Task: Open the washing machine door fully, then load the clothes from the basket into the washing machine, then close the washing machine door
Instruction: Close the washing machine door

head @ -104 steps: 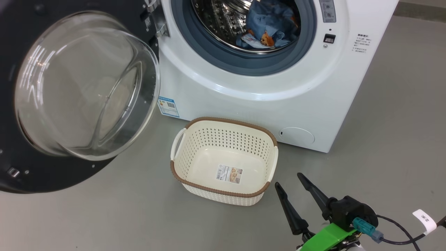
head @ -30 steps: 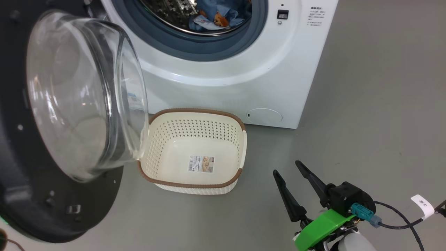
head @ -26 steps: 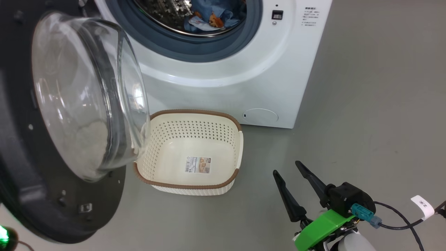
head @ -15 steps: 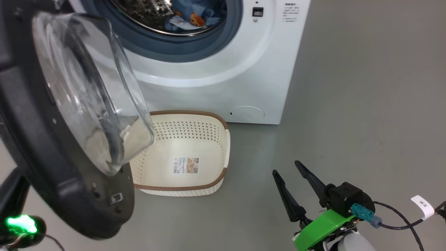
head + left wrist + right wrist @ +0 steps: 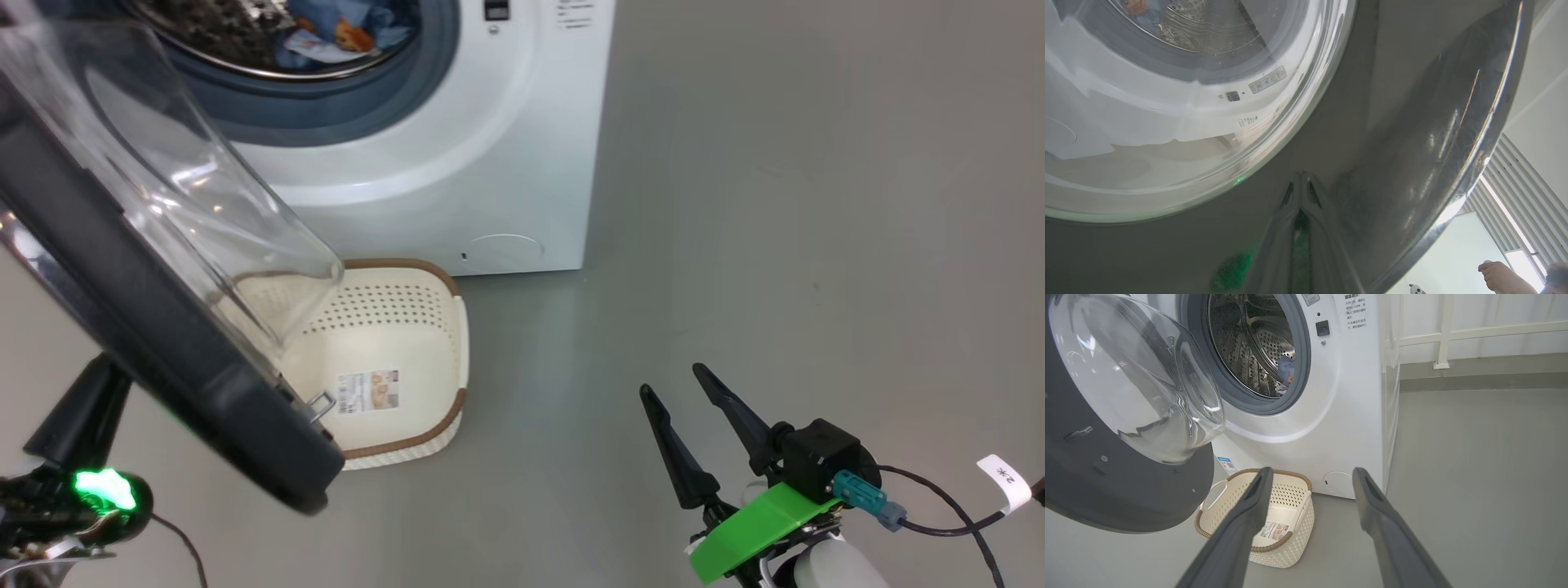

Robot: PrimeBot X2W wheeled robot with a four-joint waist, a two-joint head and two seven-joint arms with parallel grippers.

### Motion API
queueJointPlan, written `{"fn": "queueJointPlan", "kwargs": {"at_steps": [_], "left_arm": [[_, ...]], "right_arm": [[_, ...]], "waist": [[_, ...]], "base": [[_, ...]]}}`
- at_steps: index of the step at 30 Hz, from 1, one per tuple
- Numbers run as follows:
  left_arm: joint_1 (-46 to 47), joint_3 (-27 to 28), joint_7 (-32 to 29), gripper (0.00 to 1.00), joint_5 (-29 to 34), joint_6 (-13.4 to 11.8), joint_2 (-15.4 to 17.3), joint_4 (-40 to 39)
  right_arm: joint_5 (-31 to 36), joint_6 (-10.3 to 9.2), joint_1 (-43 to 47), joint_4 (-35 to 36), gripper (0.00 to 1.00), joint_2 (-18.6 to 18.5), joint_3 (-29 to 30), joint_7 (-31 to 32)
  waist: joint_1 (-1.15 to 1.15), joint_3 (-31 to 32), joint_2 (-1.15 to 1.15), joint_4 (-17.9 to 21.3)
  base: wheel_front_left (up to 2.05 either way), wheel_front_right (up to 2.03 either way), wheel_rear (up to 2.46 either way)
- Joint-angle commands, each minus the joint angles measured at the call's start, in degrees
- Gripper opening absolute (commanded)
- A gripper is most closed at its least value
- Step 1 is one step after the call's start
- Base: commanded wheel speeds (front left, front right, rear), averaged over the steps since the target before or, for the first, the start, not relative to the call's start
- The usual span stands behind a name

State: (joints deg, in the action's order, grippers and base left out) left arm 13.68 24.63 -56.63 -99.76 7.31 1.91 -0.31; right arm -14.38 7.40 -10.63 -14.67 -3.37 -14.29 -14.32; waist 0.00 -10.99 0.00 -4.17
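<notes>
The washing machine door (image 5: 163, 351) stands partly swung in, its black rim and glass bowl hanging over the left half of the basket (image 5: 445, 416). The cream basket holds nothing but its label. Blue printed clothes (image 5: 326, 37) lie in the drum of the white washing machine (image 5: 490, 163). My left gripper (image 5: 110, 363) is shut, its tips against the door's outer black face (image 5: 1412, 122); up close the joined fingers of this gripper (image 5: 1301, 179) hold nothing. My right gripper (image 5: 673, 384) is open and empty over the floor, right of the basket (image 5: 1290, 535). From there the door (image 5: 1106, 490) and the clothes (image 5: 1286, 371) also show.
Bare grey floor (image 5: 816, 245) stretches to the right of the machine. A cable with a white tag (image 5: 1000, 482) trails from my right wrist. A white railing (image 5: 1453, 335) runs behind the machine. A person's hand (image 5: 1498, 277) shows past the door's edge.
The door has swung in toward the machine and now hangs over part of the basket. My left gripper has come up behind it. The head view has shifted; the right gripper has moved sideways.
</notes>
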Motion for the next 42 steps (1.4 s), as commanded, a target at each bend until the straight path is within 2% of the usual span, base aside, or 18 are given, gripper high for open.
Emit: {"fn": "queueJointPlan", "kwargs": {"at_steps": [1, 13, 23, 30, 42], "left_arm": [[2.09, 0.16, -0.08, 0.0, 0.87, 0.18, 1.16, -1.17], [5.55, -2.56, 4.08, 0.0, 2.73, 0.18, 1.01, 0.05], [10.71, -3.0, 9.07, 0.0, 5.04, 0.18, 0.98, 4.11], [10.87, -2.7, 10.48, 0.0, 6.76, 0.18, 0.98, 5.51], [4.84, -2.99, 14.61, 0.0, 6.36, 0.18, 0.98, 4.04]], "right_arm": [[-0.56, 0.09, -0.45, 1.86, 1.0, 0.49, -1.28, -0.66], [-1.84, 0.09, 0.42, 4.19, 1.0, 0.49, -1.01, -0.67], [-2.41, 0.09, 0.55, 5.2, 1.0, 0.49, -0.9, -0.67], [-2.73, 0.09, 0.67, 5.13, 1.0, 0.49, -0.56, -0.67], [-2.13, 0.09, 1.58, 4.41, 1.0, 0.49, 1.55, -0.68]], "waist": [[0.0, -1.17, 0.0, 2.65], [0.0, -2.82, 0.0, 9.2], [0.0, -3.45, 0.0, 11.29], [0.0, -2.7, 0.0, 11.83], [0.0, 1.06, 0.0, 9.44]], "base": [[0.0, 0.0, 0.0], [0.0, 0.0, 0.0], [0.0, 0.0, 0.0], [0.0, 0.0, 0.0], [0.0, 0.0, 0.0]]}}
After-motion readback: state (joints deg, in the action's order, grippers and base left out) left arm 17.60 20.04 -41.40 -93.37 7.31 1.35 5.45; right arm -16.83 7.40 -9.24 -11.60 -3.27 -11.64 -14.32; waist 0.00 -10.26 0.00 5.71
